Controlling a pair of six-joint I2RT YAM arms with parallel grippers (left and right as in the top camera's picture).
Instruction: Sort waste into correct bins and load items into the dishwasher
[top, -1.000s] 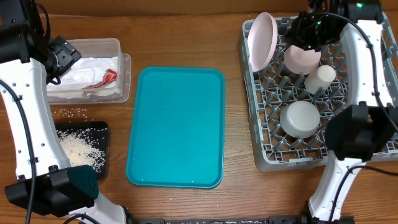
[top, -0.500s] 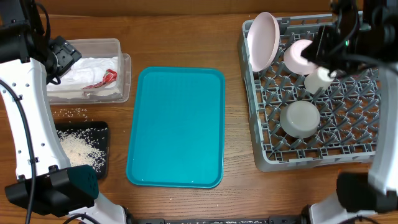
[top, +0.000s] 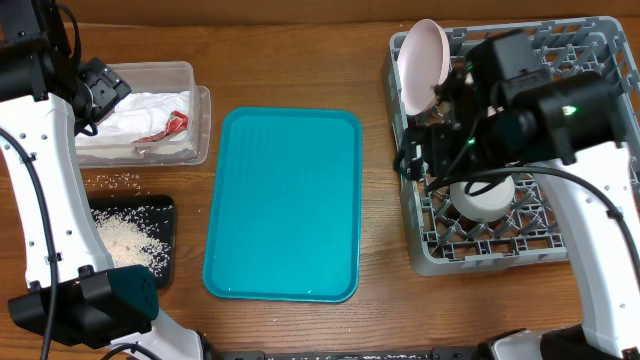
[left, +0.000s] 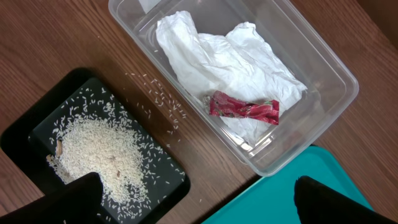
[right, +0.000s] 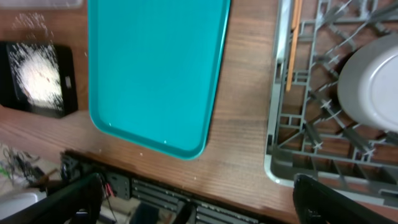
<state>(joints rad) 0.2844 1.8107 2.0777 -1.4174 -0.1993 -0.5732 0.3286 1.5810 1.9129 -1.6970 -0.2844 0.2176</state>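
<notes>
Crumpled white napkins (left: 224, 56) and a red scrap (left: 244, 108) lie in the clear tub (left: 329, 81). Rice (left: 99, 149) fills the black tray (left: 25, 130), and loose grains (left: 161, 102) dot the wood between them. My left gripper (left: 199, 208) hangs open above these, empty. In the grey rack (top: 500, 250) the pink plate (top: 422, 62) stands on edge and the white bowl (top: 483, 200) sits upside down. My right gripper (top: 432, 150) is open and empty over the rack's left side. The arm hides the small pink bowl and white cup.
A large teal tray (top: 285, 200) lies bare between the bins and the rack. More loose grains (top: 118, 181) lie on the wood above the black tray (top: 165, 215). The table's front edge with cables shows in the right wrist view.
My right arm swung from the rack's back, by the small pink bowl, to its left front, and its gripper opened. The left arm has not moved.
</notes>
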